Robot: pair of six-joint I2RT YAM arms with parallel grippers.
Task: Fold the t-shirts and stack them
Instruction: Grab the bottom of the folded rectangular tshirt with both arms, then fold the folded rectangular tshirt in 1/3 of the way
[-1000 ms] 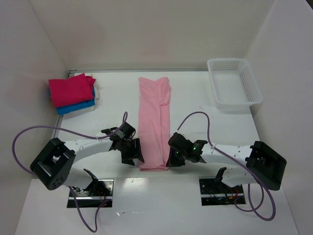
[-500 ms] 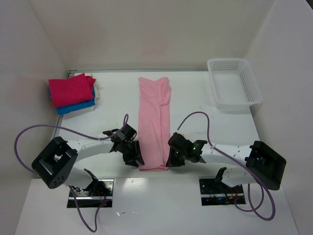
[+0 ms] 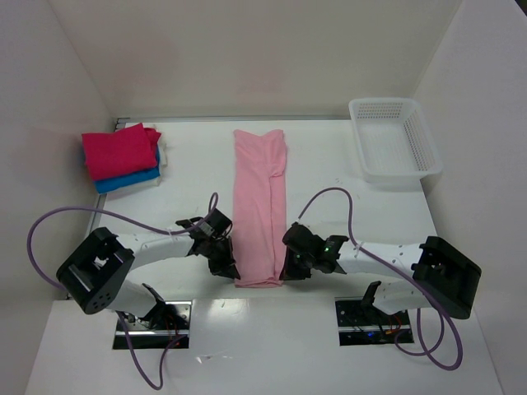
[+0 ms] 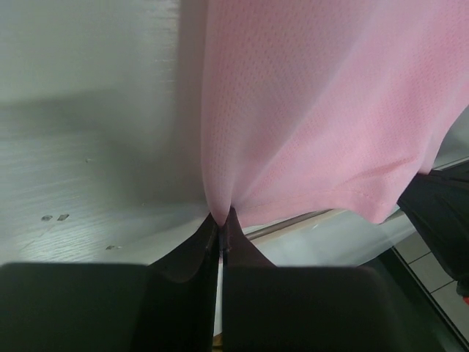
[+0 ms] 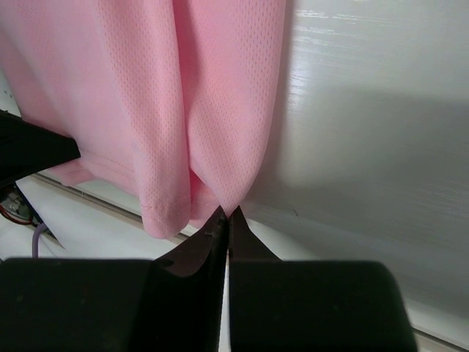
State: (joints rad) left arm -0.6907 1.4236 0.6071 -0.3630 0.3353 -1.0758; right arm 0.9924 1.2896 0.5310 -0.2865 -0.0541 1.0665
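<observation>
Left wrist: left claw (image 4: 221,222) has just been closed on the pink t-shirt (image 4: 315,110), right claw (image 5: 227,214) likewise pinched; folding can be begun.

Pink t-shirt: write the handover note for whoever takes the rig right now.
Left gripper: shut on the pink t-shirt, at its near left edge.
Right gripper: shut on its near right edge.
The shirt lies mid-table as a long strip, folded lengthwise.
Done: magenta t-shirt stacked on blue t-shirt, far left.
To do: fold the strip's length, then add it to the stack.
</observation>
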